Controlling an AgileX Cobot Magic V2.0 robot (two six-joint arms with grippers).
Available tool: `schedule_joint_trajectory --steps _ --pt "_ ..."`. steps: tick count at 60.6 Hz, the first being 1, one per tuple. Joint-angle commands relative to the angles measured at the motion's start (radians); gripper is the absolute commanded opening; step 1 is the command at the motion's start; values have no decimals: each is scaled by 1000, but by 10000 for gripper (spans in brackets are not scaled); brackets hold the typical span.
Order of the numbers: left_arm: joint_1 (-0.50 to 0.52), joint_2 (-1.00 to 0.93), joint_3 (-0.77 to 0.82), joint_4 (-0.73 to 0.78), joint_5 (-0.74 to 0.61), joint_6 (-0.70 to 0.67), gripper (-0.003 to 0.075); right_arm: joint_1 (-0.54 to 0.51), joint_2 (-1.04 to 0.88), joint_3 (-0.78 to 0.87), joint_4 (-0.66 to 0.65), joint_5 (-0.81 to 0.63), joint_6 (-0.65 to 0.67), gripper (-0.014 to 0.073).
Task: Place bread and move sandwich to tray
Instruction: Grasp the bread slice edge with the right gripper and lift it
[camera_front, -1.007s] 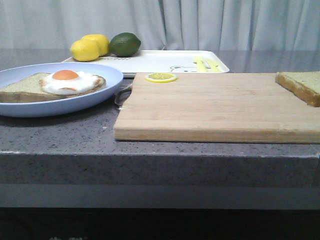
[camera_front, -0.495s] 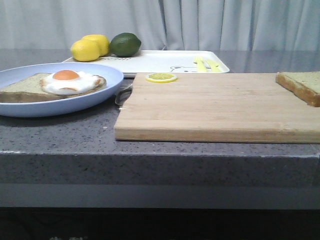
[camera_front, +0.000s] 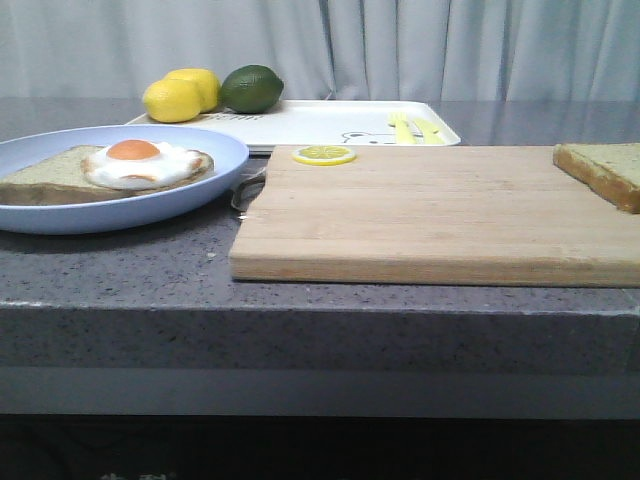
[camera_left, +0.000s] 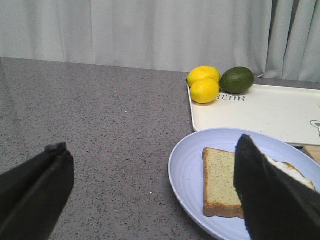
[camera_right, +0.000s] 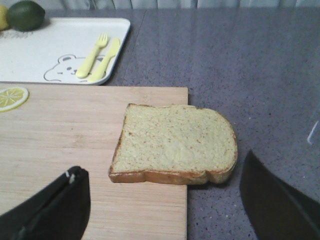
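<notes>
On desk: both tools spread, holding nothing.
Bread overhanging wooden board edge; sandwich left of board; tray behind.

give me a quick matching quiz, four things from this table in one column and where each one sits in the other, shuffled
Things:
1. bread
2. fried egg
3. lemon slice
4. avocado

Places:
A. on the toast in the blue plate
B. on the white tray, beside the lemons
C. hanging over the wooden board's right edge
D. at the board's far left corner

Pairs: 1-C, 2-A, 3-D, 4-B
</notes>
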Motion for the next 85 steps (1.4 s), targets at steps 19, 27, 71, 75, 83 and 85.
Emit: schedule_joint_trajectory --steps 19,27,71,75,83,85 --pt "0 12 -39 1 -78 -8 640 -164 518 -458 -150 243 124 622" --pt "0 12 -39 1 -78 -8 640 -241 656 -545 -111 323 102 622" --pt "0 12 -39 1 -78 -8 640 -392 1166 -840 401 721 -451 622" --pt "0 12 -39 1 -78 -8 640 -392 1178 -840 421 724 -454 622" --pt "0 12 -39 1 -78 -8 640 -392 1186 -840 466 736 -481 622" --pt "0 12 -39 1 -78 -8 640 -392 1186 -840 476 742 -483 622"
